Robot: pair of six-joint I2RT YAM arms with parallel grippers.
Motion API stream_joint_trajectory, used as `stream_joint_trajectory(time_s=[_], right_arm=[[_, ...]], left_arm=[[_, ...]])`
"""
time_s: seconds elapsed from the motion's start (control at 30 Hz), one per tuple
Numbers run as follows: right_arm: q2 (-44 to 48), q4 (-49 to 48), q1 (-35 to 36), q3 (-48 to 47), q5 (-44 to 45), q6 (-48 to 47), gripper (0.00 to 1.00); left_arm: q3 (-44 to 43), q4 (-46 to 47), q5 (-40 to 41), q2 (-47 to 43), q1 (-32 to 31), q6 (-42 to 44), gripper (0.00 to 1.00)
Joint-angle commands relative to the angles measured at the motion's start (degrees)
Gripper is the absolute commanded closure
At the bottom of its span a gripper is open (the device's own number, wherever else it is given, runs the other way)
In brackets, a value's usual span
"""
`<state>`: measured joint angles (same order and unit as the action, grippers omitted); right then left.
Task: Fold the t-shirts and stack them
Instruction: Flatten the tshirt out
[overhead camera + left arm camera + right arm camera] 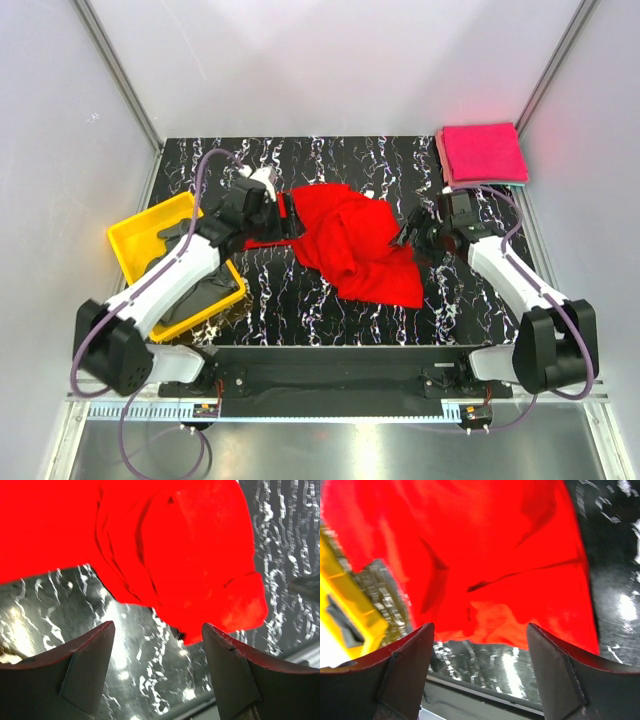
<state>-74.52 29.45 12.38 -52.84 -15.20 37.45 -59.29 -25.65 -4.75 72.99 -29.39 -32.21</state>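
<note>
At the 9 o'clock edge of the marbled table (290, 315) a yellow tray (128, 245) is set, its outer corner over the table's rim. A dark grey t-shirt (205, 297) is seen in it, partly hidden under the left arm. The left gripper (291, 224) is held at the 9 o'clock edge of the red t-shirt (355, 245). In the left wrist view its jaws are spread and nothing is pinched, with the cloth just beyond the fingertips (102, 635).

The red t-shirt is crumpled at the table's centre, its lowest corner pointing toward 5 o'clock. Bare tabletop is left along the near edge at 6 o'clock and along the far edge at 12 o'clock. The right gripper (408, 236) is held at the shirt's 3 o'clock edge. Its jaws are likewise spread and grip nothing, with the hem just ahead. At 1 o'clock, in the far corner, the folded magenta-pink t-shirts (483, 152) are stacked, well apart from the red one.
</note>
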Motion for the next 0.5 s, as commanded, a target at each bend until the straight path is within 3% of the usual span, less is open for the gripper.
stream_joint_trajectory(time_s=[0.0,0.1,0.23,0.4,0.43,0.47], right_arm=[[-0.80,-4.14,0.19,2.73,3.24,1.92,0.20],[-2.20,-8.26,0.10,4.32,7.46,1.75,0.22],[-9.22,-10.73,0.10,0.73,6.68,0.60,0.25],[-17.05,-15.12,0.10,-1.30,7.55,3.06,0.26],[-17.84,-16.52,0.01,-1.65,8.34,3.15,0.29],[-18.63,-18.10,0.01,-1.65,9.39,2.98,0.46]], left_arm=[[-4.42,1.47,-3.75,5.22,0.12,4.51,0.25],[-9.52,1.48,-4.30,11.10,-0.23,4.87,0.27],[-16.63,-0.62,-4.13,19.72,-0.23,5.05,0.26],[-19.11,-5.20,0.10,24.30,1.61,4.78,0.25],[-18.24,-5.20,0.27,25.00,1.96,4.78,0.25],[-17.80,-5.03,0.88,25.27,2.66,4.70,0.25]])
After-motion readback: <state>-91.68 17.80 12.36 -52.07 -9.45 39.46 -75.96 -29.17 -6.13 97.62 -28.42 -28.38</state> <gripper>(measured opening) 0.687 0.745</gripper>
